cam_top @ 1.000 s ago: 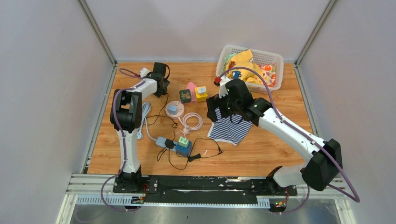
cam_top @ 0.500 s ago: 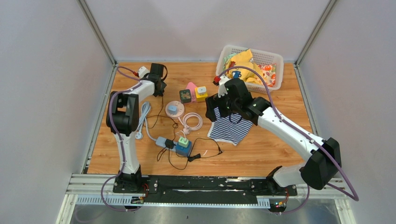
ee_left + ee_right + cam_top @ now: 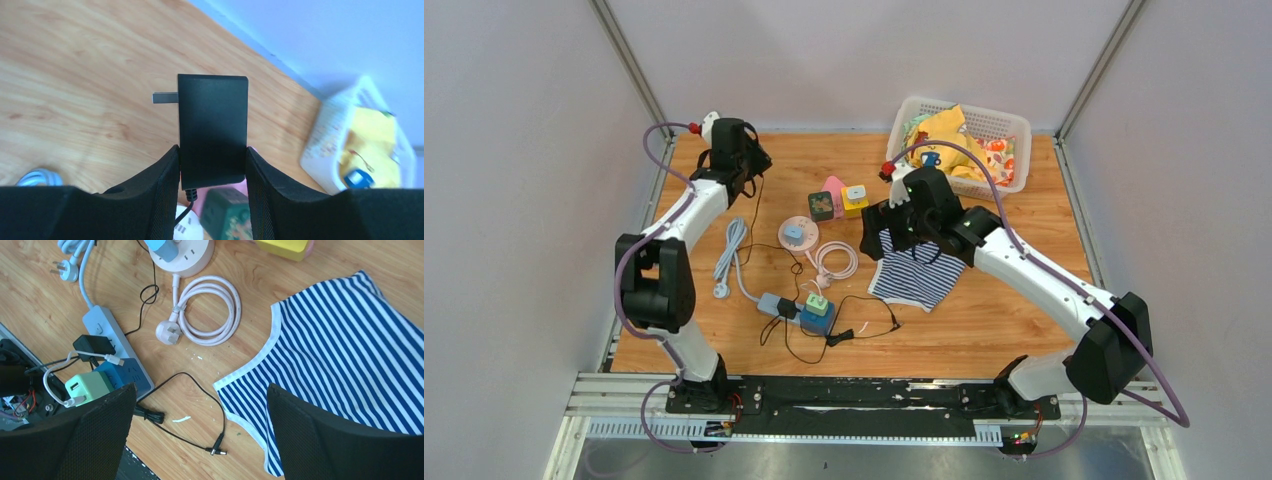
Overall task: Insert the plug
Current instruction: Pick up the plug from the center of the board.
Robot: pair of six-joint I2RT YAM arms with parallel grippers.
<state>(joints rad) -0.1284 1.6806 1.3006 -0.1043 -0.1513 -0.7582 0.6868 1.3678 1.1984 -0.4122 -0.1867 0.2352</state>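
We see the left tool up by the far-left corner of the counter. It's clamped on the black plug: the pads press both flat sides of the body. One metal prong sticks out sideways and a thin lead leaves the bottom. The plug is lifted off the wood, well apart from the power strip.

Moving right, a grey cable lies coiled near the left edge. The power strip sits toward the near edge, centre-left, w/ a green charger and a small black adapter already in it. A thin black lead w/ barrel tip loops just beside it. Behind, mid-counter: a round socket, a pink coiled cord, and a cluster of cube adapters.

The right tool hangs wide apart, holding nothing, above the left edge of a striped cloth spread mid-counter. A white basket w/ fabric inside sits at the far-right corner.
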